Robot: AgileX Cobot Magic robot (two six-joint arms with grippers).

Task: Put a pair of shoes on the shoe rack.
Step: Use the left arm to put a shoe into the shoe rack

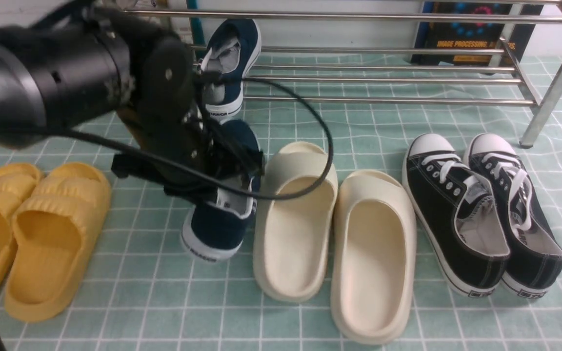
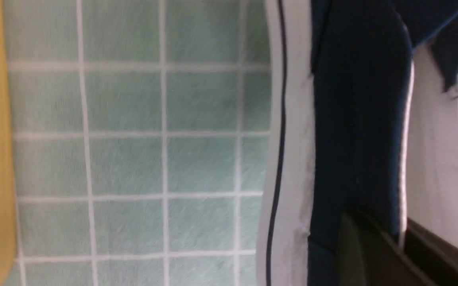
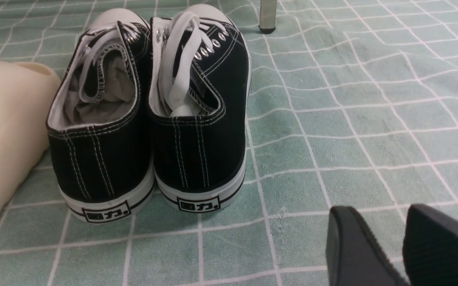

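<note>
Heel of floor shoe faces camera; left fingers clamp it; right fingers parted.

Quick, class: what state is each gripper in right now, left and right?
Left gripper: closed on the side wall of the navy shoe on the floor.
Right gripper: slightly open, holding nothing.

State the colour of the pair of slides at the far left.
The slides are yellow, clearest in the front view.
</note>
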